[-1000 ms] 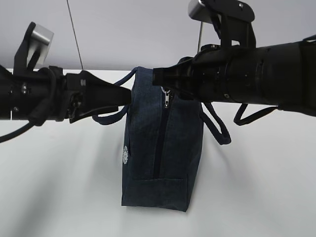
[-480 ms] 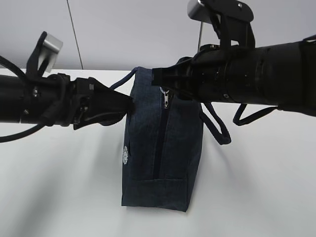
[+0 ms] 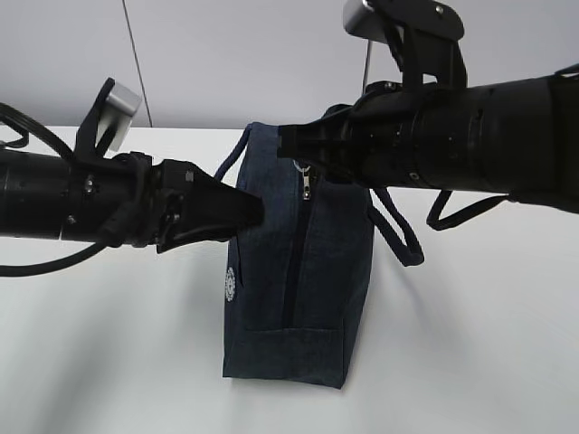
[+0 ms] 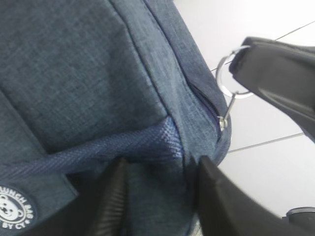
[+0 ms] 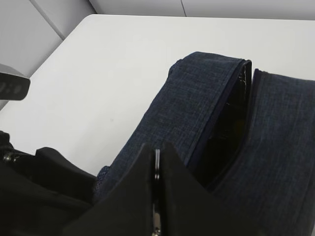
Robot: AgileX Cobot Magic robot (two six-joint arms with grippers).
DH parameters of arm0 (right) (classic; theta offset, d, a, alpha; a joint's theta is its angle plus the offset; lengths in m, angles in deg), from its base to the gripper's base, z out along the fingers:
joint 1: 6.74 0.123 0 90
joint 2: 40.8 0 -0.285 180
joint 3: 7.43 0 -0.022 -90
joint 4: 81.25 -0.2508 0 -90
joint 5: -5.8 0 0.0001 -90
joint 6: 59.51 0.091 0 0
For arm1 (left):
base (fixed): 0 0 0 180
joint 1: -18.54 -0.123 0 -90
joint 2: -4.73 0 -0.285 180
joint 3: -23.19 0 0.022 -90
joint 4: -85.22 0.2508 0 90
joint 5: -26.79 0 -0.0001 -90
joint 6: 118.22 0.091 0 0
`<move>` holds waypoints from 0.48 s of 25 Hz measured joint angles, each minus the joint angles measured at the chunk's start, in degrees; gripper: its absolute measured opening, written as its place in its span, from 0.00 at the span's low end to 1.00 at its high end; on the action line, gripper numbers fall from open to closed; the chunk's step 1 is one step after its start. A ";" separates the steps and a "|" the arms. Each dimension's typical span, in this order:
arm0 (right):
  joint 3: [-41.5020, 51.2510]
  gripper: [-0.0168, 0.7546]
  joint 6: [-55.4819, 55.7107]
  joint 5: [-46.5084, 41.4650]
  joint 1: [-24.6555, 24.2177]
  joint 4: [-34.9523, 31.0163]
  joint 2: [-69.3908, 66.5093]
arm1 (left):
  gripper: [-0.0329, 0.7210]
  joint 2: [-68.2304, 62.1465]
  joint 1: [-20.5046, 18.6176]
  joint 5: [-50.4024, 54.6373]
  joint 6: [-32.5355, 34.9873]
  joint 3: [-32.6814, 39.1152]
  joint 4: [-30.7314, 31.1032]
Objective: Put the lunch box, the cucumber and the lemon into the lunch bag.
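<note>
The lunch bag [image 3: 298, 271] stood upright on the worktop [image 3: 479, 344], between the 2 hands. The right hand [image 5: 156, 169] pinched its zipper ring [image 4: 225, 78]; the left hand [image 4: 158, 172], spread, straddled the bag's side panel below the strap. Opening step; next, probably brace and unzip.

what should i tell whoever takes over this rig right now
Left claw: jaws part open, straddling the side panel of the lunch bag below its strap; a firm grip cannot be confirmed.
Right claw: shut on the zipper ring pull at the bag's top end.
The bag stands upright on the white table; the zipper is partly open along the top.
Lunch box, cucumber and lemon are not in view.
Left to do: finish opening, then load all three items.
</note>
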State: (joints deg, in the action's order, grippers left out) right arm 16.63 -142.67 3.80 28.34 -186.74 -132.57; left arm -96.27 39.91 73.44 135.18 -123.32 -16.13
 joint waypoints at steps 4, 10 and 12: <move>0.00 0.02 0.00 0.00 0.00 0.00 0.00 | 0.12 0.00 0.49 0.37 0.00 -0.10 -0.14; 0.00 0.02 0.00 -0.09 0.00 0.00 0.00 | 0.04 0.00 0.49 0.37 0.00 -0.10 0.00; 0.00 0.02 0.00 0.03 0.00 0.00 0.00 | 0.04 0.00 0.49 0.50 0.00 -0.10 0.20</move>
State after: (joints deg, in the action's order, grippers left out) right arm 16.63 -142.67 3.84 28.34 -186.74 -132.57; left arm -96.27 40.40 73.94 135.18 -123.43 -15.93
